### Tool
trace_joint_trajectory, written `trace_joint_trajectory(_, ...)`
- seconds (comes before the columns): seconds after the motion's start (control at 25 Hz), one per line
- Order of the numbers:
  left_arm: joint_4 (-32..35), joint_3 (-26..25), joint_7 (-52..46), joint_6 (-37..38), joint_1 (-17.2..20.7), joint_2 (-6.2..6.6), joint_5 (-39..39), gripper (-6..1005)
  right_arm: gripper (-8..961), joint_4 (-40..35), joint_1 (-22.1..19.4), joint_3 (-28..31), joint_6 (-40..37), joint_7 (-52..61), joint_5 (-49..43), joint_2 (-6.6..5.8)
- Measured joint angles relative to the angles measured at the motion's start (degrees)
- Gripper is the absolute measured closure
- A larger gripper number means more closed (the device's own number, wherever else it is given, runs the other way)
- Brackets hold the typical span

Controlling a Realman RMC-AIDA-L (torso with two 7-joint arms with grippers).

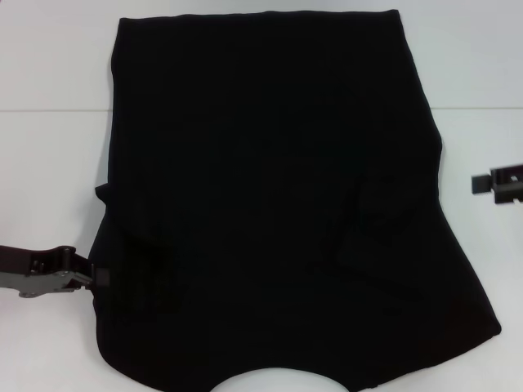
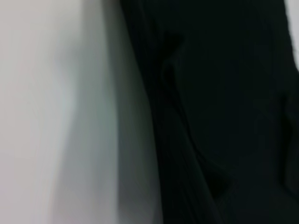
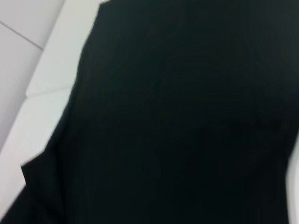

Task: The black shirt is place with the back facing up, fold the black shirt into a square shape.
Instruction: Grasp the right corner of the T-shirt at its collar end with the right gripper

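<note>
The black shirt (image 1: 270,204) lies flat on the white table (image 1: 49,163) with no lettering showing. Its curved neckline is at the near edge, its hem at the far edge, and its sides look folded inward. My left gripper (image 1: 91,276) comes in from the left and meets the shirt's left edge near the front. The left wrist view shows that creased shirt edge (image 2: 187,140) against the table. My right gripper (image 1: 494,181) hangs at the right edge of the head view, clear of the cloth. Black shirt (image 3: 177,121) fills most of the right wrist view.
A seam in the white table (image 1: 57,109) runs across behind the shirt's far part. Bare table surface lies to the left and right of the shirt. The neckline reaches the near edge of the head view.
</note>
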Motion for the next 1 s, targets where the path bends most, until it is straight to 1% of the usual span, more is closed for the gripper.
trace_joint_trajectory(0.08,0.2,-0.3,0.2,1.4,0.0,0.36,-0.1,921,302,-0.5,-1.1,0.0,-1.9,-0.3,-0.7,-0.57)
trace_joint_trajectory(0.24,0.2,-0.4,0.2,1.5,-0.3,0.6,0.0,928,303,-1.2,-2.8,0.3,-4.8,-0.4,-4.1,-1.14)
trace_joint_trajectory(0.36,0.0,-0.4,0.2,0.8,-0.6,0.65,0.0,928,303,-1.3,-3.5,0.2,-6.6,-0.6,-6.7,-1.21)
trace_joint_trajectory(0.48,-0.2,-0.2,0.0,-0.1,-0.7,0.66,0.1,928,304,-1.1,-3.9,-0.1,-7.7,-2.4,-8.3,-0.99)
trace_joint_trajectory(0.6,-0.3,-0.3,-0.2,-0.8,-0.7,0.66,0.1,929,304,-0.8,-4.0,-0.1,-7.8,-4.6,-10.1,-0.39)
trace_joint_trajectory(0.84,-0.8,-0.4,-0.3,-1.5,-0.7,0.66,0.1,929,305,-0.7,-4.0,-0.6,-5.6,-6.6,-12.7,1.73)
trace_joint_trajectory(0.92,-1.1,-0.4,-0.3,-1.7,-0.7,0.66,0.2,929,306,-0.6,-4.0,-1.4,-5.0,-7.1,-12.7,2.34)
trace_joint_trajectory(1.0,-1.2,-0.4,-0.3,-1.8,-0.7,0.66,0.2,929,306,-0.4,-4.0,-2.6,-4.5,-7.2,-12.7,2.64)
